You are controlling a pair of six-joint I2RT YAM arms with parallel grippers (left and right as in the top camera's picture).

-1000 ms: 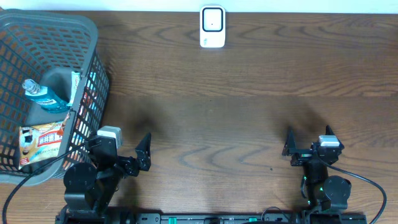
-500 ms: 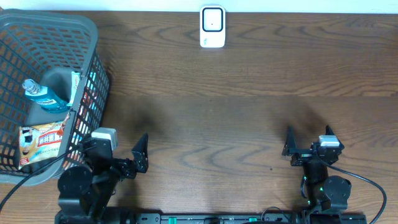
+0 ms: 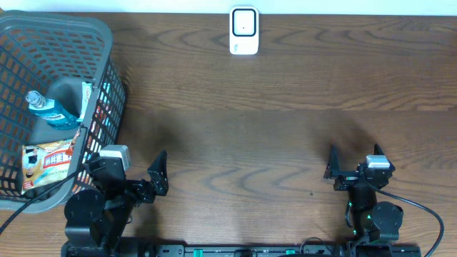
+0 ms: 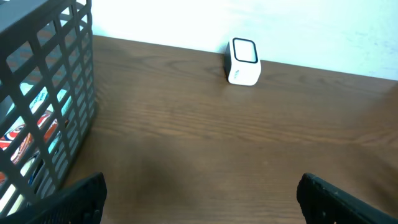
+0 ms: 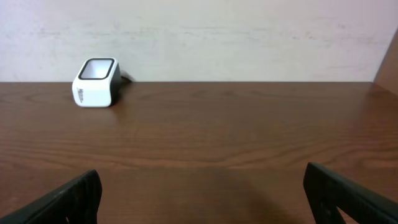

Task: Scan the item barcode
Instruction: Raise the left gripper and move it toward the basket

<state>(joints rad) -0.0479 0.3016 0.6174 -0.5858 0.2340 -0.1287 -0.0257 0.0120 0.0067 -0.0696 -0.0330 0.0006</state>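
I see left gripper (image 4: 202,202) and right gripper (image 5: 208,199) spread wide, empty. Basket (image 3: 107,43) — bottle (image 3: 44,108) and packet (image 3: 48,163) inside — flanks the left; scanner (image 3: 243,31) stands far back.

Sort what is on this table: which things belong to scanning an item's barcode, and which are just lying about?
Belong to the job:
- white barcode scanner
- blue bottle, an item to scan
- printed packet, an item to scan

Just lying about:
- grey plastic basket, which only holds the items

1 scanner (image 3: 243,31), 1 basket (image 3: 108,86); inside: 1 bottle (image 3: 48,111), 1 pkt (image 3: 48,164), rest unclear.
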